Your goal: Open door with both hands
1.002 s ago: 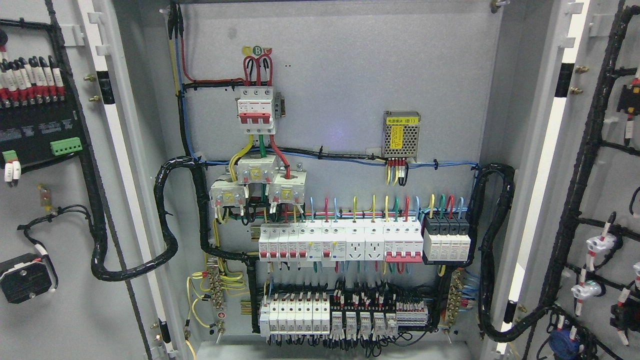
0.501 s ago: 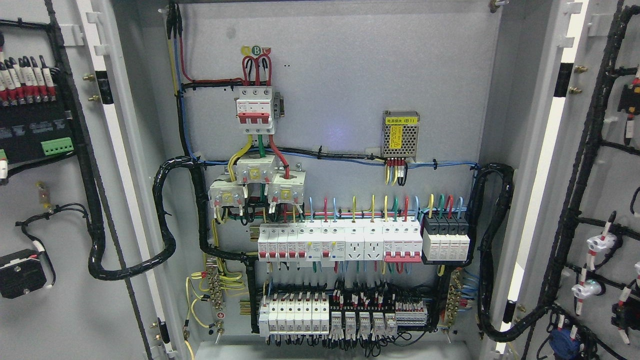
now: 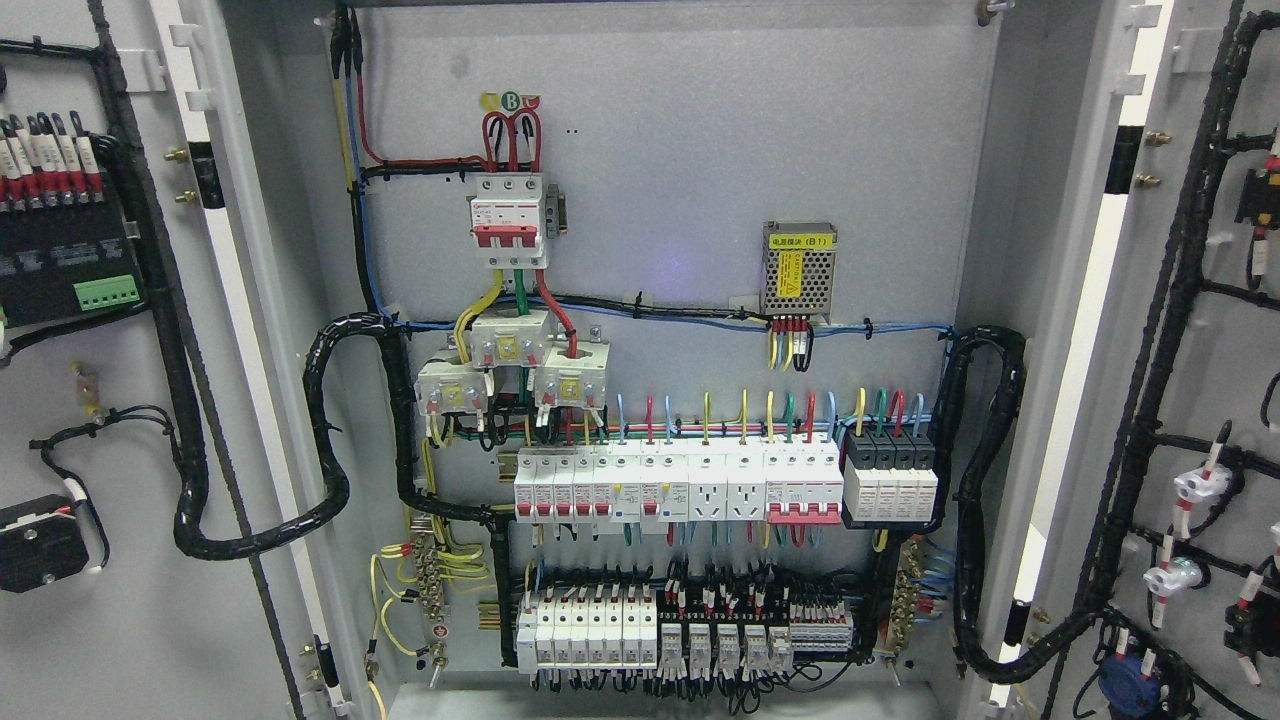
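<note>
With no fingers in view, their state untellable, the left door (image 3: 100,400) has swung slightly wider since earlier, so both doors, right door (image 3: 1200,400) included, look fully open.

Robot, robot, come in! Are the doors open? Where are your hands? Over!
Both hands out of view. Left door and right door swung wide open, cabinet wiring showing. Nothing in the way. Over.

An industrial electrical setting: an open grey metal cabinet (image 3: 680,150) holds rows of white circuit breakers (image 3: 680,485), coloured wires, black cable looms (image 3: 320,430) and a small perforated metal power supply (image 3: 798,270).
</note>
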